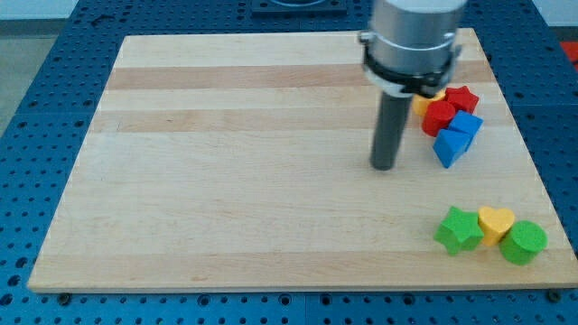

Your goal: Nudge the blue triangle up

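Note:
My tip point(384, 167) rests on the wooden board point(226, 181), right of the middle. A cluster of blocks lies to its right near the board's right edge. The lowest is a blue block that looks like the triangle point(449, 147), about 70 pixels right of my tip and slightly higher, not touching it. A second blue block point(467, 124) sits just above and to the right of it. A red block point(439, 116) and a red star point(462, 97) lie above those. A yellow block point(422, 103) is partly hidden behind the arm.
A green star point(459, 230), a yellow heart point(496, 222) and a green cylinder point(524, 242) lie in a row at the board's bottom right corner. The arm's grey body point(411, 41) covers part of the board's top right.

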